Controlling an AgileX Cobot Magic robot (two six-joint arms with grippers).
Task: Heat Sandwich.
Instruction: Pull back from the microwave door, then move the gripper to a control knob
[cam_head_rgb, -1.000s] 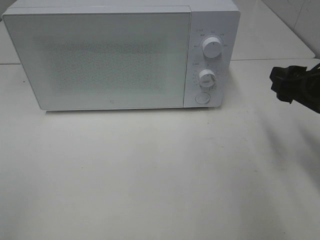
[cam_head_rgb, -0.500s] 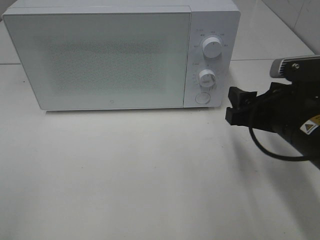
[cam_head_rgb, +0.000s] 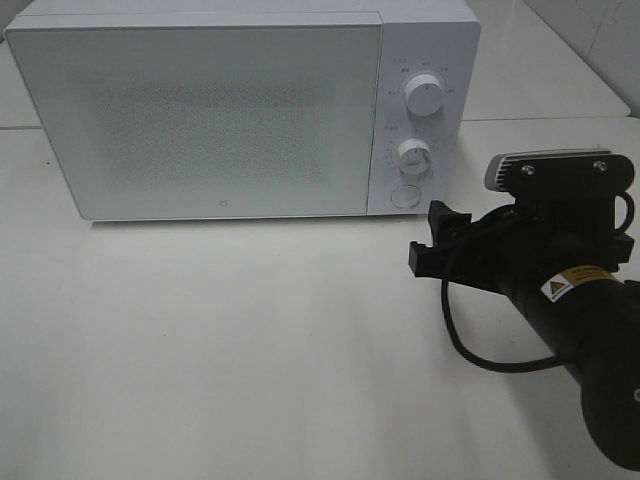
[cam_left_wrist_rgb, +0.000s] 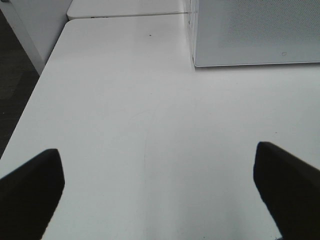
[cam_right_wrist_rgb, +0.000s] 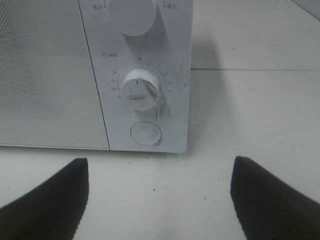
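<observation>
Since the door (cam_head_rgb: 200, 115) of the microwave (cam_head_rgb: 425, 40) is shut and its front is a pale, dotted panel, nothing of the sandwich is to be seen in any view. Whether it lies inside cannot be told, and none is seen on the bench (cam_head_rgb: 250, 350). The right gripper (cam_head_rgb: 425, 238) is held low over the bench just in front of the control panel (cam_head_rgb: 440, 130), its jaws spread well apart with nothing between them. It is pointed toward the round button (cam_right_wrist_rgb: 146, 134) below the lower dial (cam_right_wrist_rgb: 141, 89), a pose judged to suit pressing that button to release the door. The left gripper (cam_left_wrist_rgb: 157, 165) is held over bare bench near the door's other end, jaws at their widest and empty, presumably so that the door's swing is left unhindered.
</observation>
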